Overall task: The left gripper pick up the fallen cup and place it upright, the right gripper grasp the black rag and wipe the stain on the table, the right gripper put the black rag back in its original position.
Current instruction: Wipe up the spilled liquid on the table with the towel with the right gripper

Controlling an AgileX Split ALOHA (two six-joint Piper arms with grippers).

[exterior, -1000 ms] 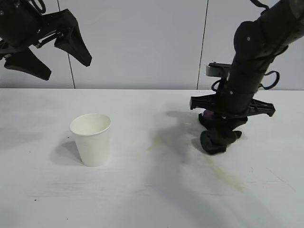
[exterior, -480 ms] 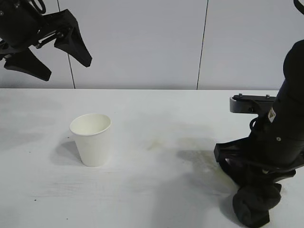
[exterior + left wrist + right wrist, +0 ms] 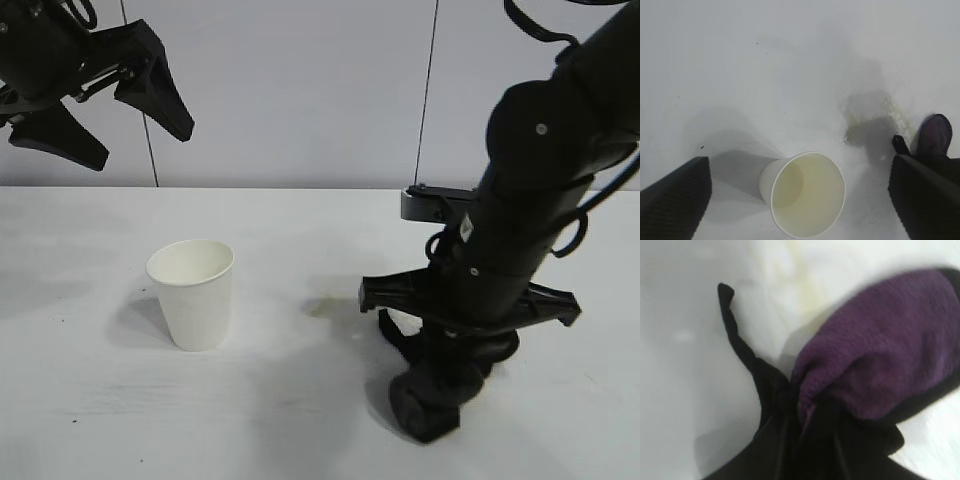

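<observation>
The white paper cup (image 3: 191,292) stands upright on the table (image 3: 300,215), left of centre. My left gripper (image 3: 140,145) hangs open and empty high above it at the back left; in the left wrist view the cup (image 3: 807,195) sits below between its fingers (image 3: 675,202). My right gripper (image 3: 440,365) is shut on the black rag (image 3: 428,405) and presses it onto the table at the front right of centre. The right wrist view shows the rag's purple patch (image 3: 880,365) on the table. A faint yellowish stain (image 3: 322,303) lies just left of the rag, and it also shows in the right wrist view (image 3: 805,285).
A grey wall with vertical seams (image 3: 428,90) stands behind the table's far edge. The right arm's bulk (image 3: 540,180) leans over the right half of the table. In the left wrist view the rag (image 3: 935,135) shows beside a faint smear (image 3: 890,107).
My right gripper swept the rag from the stain's far end to the front right, then back left toward the centre. The cup and left gripper have not moved.
</observation>
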